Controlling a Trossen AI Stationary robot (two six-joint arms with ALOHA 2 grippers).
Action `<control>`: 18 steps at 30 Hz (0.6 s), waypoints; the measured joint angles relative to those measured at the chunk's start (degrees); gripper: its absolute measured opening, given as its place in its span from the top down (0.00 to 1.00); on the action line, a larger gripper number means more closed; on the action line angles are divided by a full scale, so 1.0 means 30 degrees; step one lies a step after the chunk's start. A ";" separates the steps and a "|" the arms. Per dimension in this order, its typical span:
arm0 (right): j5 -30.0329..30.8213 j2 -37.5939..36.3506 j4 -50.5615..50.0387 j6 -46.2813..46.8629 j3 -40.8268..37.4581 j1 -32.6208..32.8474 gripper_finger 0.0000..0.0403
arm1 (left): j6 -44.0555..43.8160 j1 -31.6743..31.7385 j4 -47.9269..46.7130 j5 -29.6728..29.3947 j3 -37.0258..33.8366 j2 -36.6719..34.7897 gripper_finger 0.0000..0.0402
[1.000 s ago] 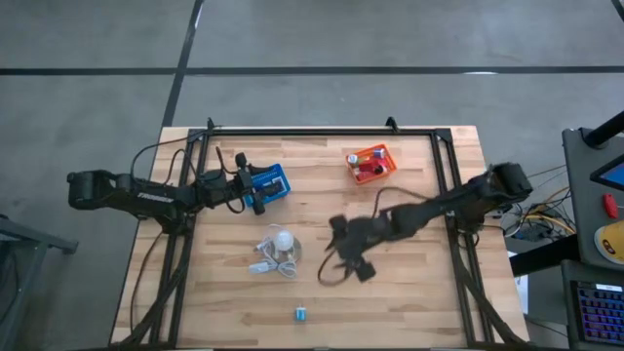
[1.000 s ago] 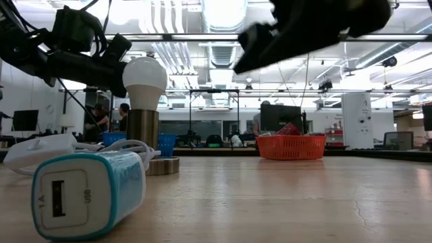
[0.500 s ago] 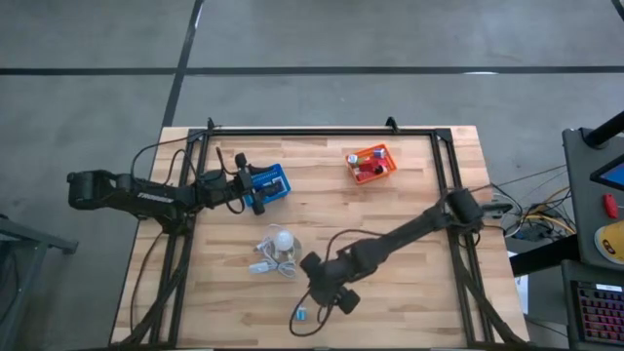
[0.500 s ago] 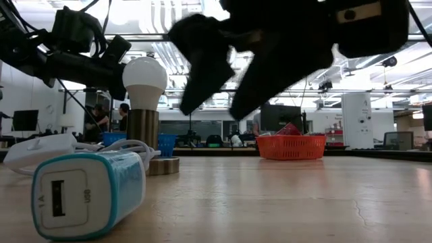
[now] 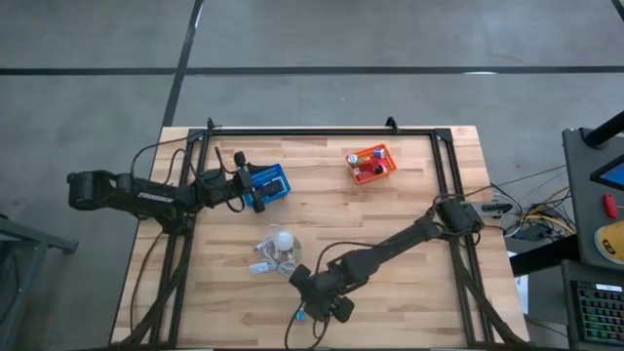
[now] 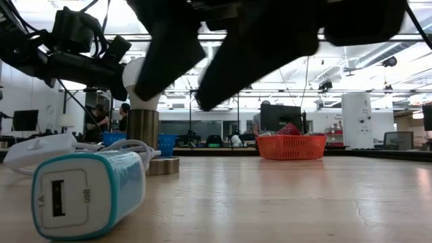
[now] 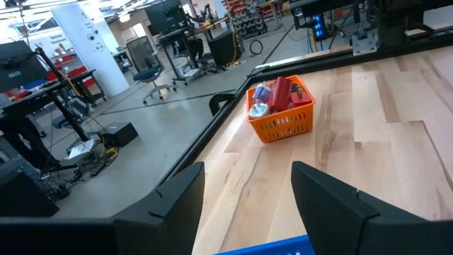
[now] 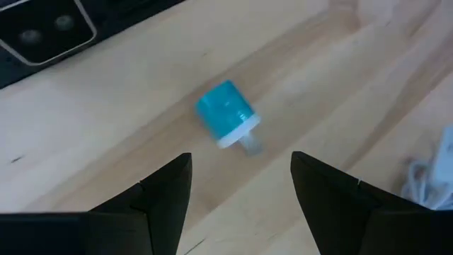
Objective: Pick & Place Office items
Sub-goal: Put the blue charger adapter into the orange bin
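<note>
A small teal-and-white charger plug (image 5: 300, 314) lies on its side near the table's near edge. It looms large in the low view (image 6: 88, 192) and shows in the right wrist view (image 8: 226, 113). My right gripper (image 5: 317, 298) (image 6: 174, 98) (image 8: 241, 159) hovers open above it, fingers to either side, touching nothing. My left gripper (image 5: 252, 185) (image 7: 248, 170) waits open at the blue mesh basket (image 5: 271, 182). The orange mesh basket (image 5: 371, 163) (image 7: 279, 110) holds red blocks and other small pieces.
A white bulb on a round base (image 5: 283, 239) (image 6: 145, 74) stands just beyond the plug, with its white cord (image 5: 261, 261) (image 8: 432, 170) coiled beside it. A black frame (image 5: 444, 175) runs along the table's sides. Bare wood lies right of the plug.
My right gripper has swept from the table's middle toward the near edge and to the left. It has come down over the teal plug, staying open. The plug has not moved.
</note>
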 joint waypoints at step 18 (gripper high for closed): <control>-0.0785 0.3703 -0.3581 -0.1975 0.5672 0.0211 0.42 | 0.0006 0.0015 -0.0010 0.0064 0.0000 -0.0007 0.46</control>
